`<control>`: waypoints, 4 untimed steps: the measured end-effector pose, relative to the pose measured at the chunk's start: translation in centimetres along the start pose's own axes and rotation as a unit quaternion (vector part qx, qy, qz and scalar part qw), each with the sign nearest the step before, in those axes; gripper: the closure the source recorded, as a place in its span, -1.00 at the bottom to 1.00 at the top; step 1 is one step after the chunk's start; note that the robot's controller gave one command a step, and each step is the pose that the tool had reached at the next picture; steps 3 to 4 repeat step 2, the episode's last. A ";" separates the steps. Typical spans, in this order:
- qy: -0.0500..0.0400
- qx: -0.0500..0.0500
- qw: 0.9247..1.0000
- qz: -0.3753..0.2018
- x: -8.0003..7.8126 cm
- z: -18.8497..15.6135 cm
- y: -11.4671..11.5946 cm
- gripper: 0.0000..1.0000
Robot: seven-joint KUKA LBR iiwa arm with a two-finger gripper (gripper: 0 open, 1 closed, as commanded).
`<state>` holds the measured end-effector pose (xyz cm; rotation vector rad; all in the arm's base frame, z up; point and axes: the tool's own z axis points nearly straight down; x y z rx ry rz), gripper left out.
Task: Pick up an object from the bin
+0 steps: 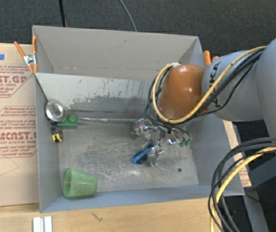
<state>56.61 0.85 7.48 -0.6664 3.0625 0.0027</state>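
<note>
We see the claw (156, 141) low, right of the bin's (104, 173) middle. The small blue piece (140, 157) lies just beside it, down-left, its long axis slanting up-right. Whether the claw is wide or narrow, we cannot tell.

This looks like a robotics lab or test cell. A grey sheet-metal bin (118, 47) sits on a pale wooden surface (128, 216), with dark carpet (186, 8) beyond the bin. From the bin's right an industrial arm (254, 81) reaches in, its wrist under an orange cover (181, 91), with yellow and black cables (223, 178) looped alongside.
</note>
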 end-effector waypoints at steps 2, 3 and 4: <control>-0.001 0.002 0.997 -0.077 -1.1 -17.7 0.6 1.00; -0.001 0.002 0.997 -0.077 -1.1 -17.7 0.6 1.00; -0.001 0.002 0.997 -0.077 -1.1 -17.7 0.6 1.00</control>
